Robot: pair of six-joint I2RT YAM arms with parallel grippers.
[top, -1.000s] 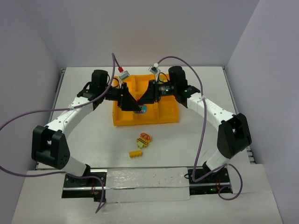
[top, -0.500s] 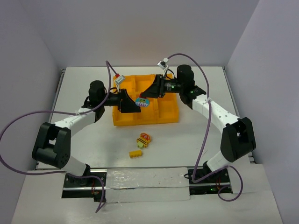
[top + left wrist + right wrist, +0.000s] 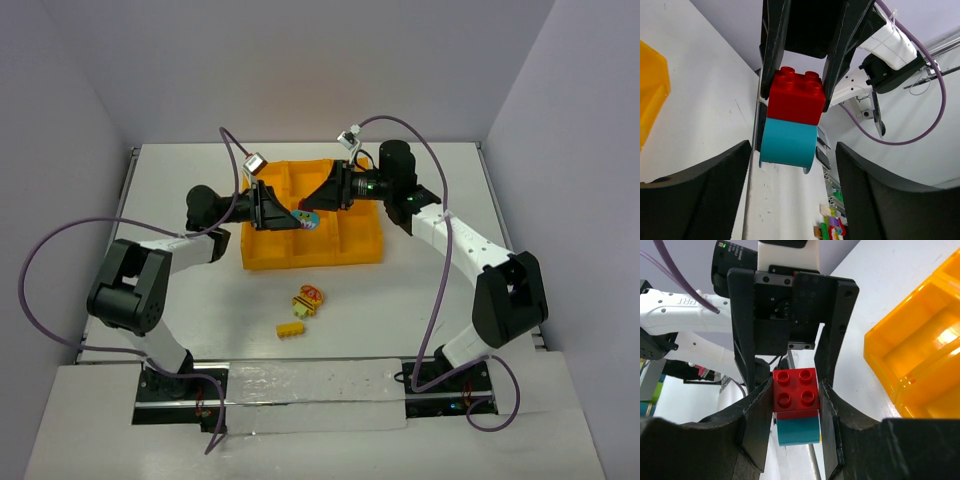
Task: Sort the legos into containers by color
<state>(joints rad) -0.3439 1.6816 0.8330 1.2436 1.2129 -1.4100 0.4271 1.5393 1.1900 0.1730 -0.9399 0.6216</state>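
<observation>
Above the tray [image 3: 262, 258], over its middle column of wells [image 3: 318, 245], a lego cluster [image 3: 307, 217] is held clear of the plastic: a red four-stud brick seated on a teal piece with a rounded lower edge. Right tool [image 3: 796, 400] is clenched on the red brick, one finger pressed on each side face, with the teal piece hanging free below the grip. Left tool [image 3: 792, 165] points at the cluster from the tray's left side; its fingers [image 3: 700, 195] are spread wide and touch nothing. Two more legos lie on the desk [image 3: 220, 300] on the tray's near side, toward the arm bases and apart from the tray wall: a mixed piece [image 3: 308, 300] in red, yellow and green, and just beside it a yellow brick [image 3: 291, 329].
</observation>
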